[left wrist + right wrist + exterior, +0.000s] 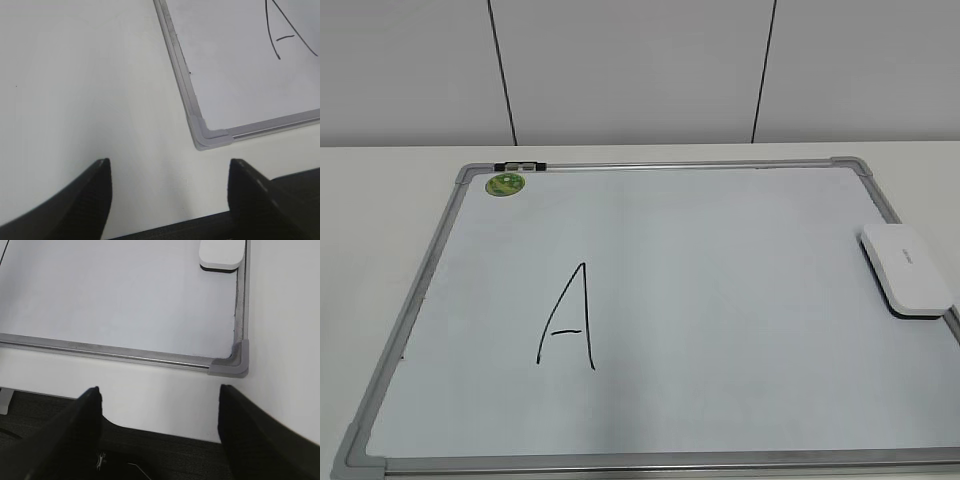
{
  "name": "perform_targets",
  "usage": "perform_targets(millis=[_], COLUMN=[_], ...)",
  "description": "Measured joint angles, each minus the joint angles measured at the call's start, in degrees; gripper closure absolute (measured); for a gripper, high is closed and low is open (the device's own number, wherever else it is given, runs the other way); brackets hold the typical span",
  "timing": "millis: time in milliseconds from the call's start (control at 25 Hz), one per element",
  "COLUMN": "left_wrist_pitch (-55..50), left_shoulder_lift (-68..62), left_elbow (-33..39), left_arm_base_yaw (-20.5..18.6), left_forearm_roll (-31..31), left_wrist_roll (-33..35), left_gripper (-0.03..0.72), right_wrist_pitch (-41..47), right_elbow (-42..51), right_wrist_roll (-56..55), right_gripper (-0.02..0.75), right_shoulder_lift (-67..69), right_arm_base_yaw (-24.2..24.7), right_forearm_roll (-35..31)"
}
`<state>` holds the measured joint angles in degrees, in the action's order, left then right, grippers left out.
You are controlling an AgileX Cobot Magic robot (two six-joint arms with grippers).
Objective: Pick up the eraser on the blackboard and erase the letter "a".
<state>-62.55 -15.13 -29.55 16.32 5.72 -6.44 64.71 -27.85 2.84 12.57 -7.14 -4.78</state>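
Left pincer [167, 192]: released, empty, over the desk [75, 90] off the blackboard [415, 300] corner.
Marks: only a capital "A" [570, 318] shows (no small "a").
Eraser [908, 268]: on the blackboard's right edge.
Right pincer [159, 422]: released; step is approach, next reach forward.

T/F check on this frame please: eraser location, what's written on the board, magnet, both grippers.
1. The eraser lies at the board's right edge. True.
2. The left gripper is shut on the eraser. False: it is open over bare table, near the board's corner, holding nothing.
3. A capital "A" with a crossbar is written on the board's left half. True.
4. The green magnet sits at the bottom right corner. False: it is at the top left, near the frame.
5. The right gripper is touching the eraser. False: it is open and short of the board's near edge; the eraser lies farther off.
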Motion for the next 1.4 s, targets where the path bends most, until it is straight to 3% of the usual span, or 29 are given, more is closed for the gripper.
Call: perform_targets(millis=[440, 880, 1400], left_wrist_pitch=[0.00, -0.25, -0.48], left_shoulder_lift=[1.41, 12.16, 14.60], left_elbow=[0.12, 0.22, 0.22], left_arm_base_yaw=[0.00, -9.65, -10.90], left_forearm_roll=[-0.07, -0.12, -0.21], left_wrist_roll=[0.00, 0.00, 0.00], left_gripper=[0.156, 0.156, 0.156], right_wrist_pitch=[0.00, 0.22, 0.49], right_elbow=[0.00, 0.00, 0.00], right_wrist_roll=[0.13, 0.13, 0.13], right_gripper=[0.202, 0.202, 0.202], right_shoulder_lift=[-1.08, -12.06, -13.51], right_arm_base_yaw=[0.00, 8.29, 8.39], right_forearm_roll=[0.00, 0.00, 0.00])
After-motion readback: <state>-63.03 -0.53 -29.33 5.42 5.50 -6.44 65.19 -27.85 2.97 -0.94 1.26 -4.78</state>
